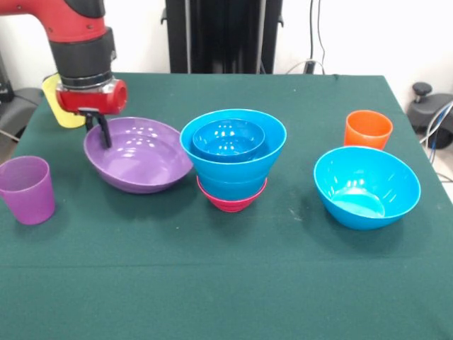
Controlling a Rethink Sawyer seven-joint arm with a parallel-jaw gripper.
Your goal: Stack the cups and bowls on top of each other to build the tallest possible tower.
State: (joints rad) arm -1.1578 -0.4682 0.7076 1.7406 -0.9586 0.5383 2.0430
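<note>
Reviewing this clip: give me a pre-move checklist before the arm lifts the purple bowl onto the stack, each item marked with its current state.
1. Gripper at the purple bowl rim: ok.
2. Grip closed on rim: cannot tell.
3. Tower upright, blue bowls on magenta bowl: ok.
4. Tower top free: not ok, a small blue bowl sits inside.
5. Purple cup clear of the path: ok.

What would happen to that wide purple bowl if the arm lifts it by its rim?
The purple bowl looks like glossy plastic, so probably light, stiff and somewhat slippery. Being wide and shallow, it would likely tilt when gripped at one edge, where the gripper sits now.
</note>
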